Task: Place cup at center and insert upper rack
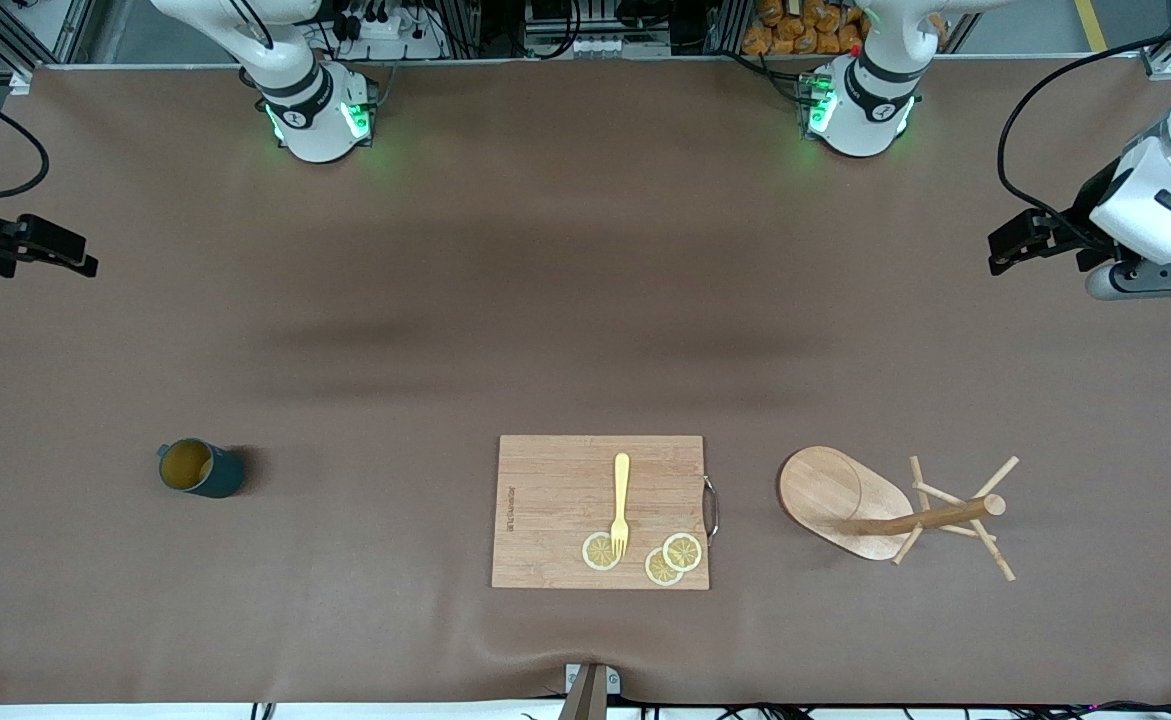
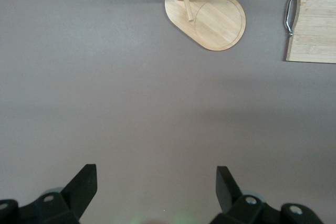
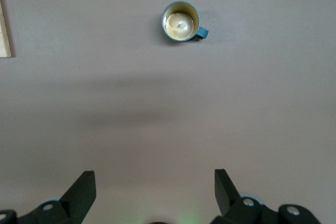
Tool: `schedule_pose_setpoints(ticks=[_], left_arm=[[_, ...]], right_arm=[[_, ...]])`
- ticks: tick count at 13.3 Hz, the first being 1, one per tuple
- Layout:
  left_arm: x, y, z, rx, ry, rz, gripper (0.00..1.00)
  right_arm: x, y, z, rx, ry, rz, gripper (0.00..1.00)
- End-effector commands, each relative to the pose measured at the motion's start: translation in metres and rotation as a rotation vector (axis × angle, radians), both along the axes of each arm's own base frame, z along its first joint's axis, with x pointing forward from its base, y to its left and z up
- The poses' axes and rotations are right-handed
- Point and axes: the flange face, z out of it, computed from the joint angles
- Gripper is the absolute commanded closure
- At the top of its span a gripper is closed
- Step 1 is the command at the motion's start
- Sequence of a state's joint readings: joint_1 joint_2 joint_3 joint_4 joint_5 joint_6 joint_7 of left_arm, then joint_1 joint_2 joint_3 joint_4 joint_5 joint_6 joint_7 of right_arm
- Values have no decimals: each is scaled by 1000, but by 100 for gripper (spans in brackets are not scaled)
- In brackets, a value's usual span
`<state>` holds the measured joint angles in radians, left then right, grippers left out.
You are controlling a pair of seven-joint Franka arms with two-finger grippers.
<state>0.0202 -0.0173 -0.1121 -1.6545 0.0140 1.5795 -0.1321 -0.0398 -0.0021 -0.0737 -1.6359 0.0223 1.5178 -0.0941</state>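
Jaws wide over smooth brown cloth (image 1: 585,300)

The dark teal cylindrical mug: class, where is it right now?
The dark teal cylindrical mug stands upright on the brown table toward the right arm's end, apart from the rectangular wooden cutting board.

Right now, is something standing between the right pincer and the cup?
Nothing visible does. The right pincer is open above bare table, and only bare table lies between it and the cup, which stands upright and alone toward the right arm's end.
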Motion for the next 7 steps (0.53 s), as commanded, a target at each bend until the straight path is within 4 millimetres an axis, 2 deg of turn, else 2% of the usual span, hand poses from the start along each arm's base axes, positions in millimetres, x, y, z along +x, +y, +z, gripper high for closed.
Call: schedule_pose_setpoints(ticks=[1, 7], left_arm=[[6, 3, 1, -10, 0, -3, 0], [11, -3, -15, -15, 28, -11, 0]], right_arm=[[-8, 1, 4, -3, 12, -18, 0], [-10, 2, 3, -3, 26, -33, 0]])
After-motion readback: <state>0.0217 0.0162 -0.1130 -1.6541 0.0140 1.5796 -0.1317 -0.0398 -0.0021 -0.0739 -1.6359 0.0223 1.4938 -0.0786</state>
